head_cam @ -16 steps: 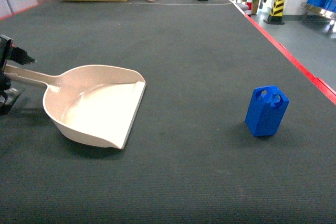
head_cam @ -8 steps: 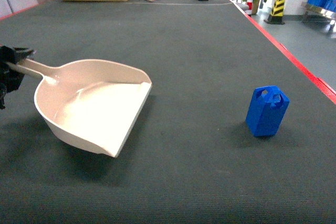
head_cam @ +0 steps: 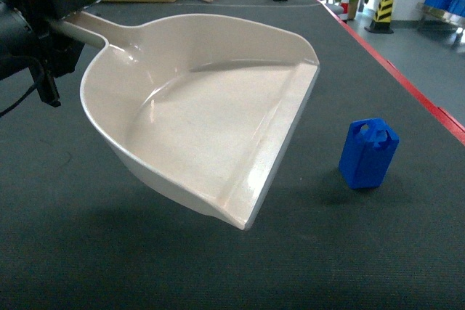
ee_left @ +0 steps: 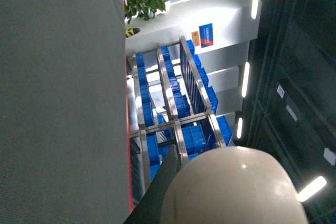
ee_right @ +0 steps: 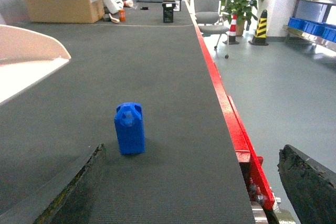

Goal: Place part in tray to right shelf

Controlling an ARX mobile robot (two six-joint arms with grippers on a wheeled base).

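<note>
**Part stands on the mat while the tray is held above it**

The part (head_cam: 368, 154) is a bright blue plastic block standing upright on the dark grey ribbed mat (head_cam: 240, 266). It is rectangular, with flat smooth sides and bevelled shoulders at the top, where round holes and a small notch show in the upper end. In the right wrist view the part (ee_right: 129, 128) stands alone on the mat, with the red edge strip (ee_right: 226, 103) well off to its right.

To the left of the part, the tray (head_cam: 211, 121) hangs clear of the mat and casts a shadow beneath it. It is a beige, glossy, dustpan-shaped scoop with a curved back wall, a flat floor and a straight open lip; the lip points toward the part and the tray tilts down on that side. Part and tray are apart, not touching. The tray's handle (head_cam: 91, 27) runs up and left, away from the part, into the left gripper (head_cam: 43, 23), whose black jaws are clamped on it. In the left wrist view the rounded end of the tray's handle shows at the lower right.

The right gripper (ee_right: 194, 192) sits low on the near side of the part, its two dark fingers (ee_right: 73, 187) spread wide with nothing between them.

Beyond the red strip from the part, a steel shelf (ee_right: 315, 24) holds blue crates (ee_right: 310, 22).
</note>
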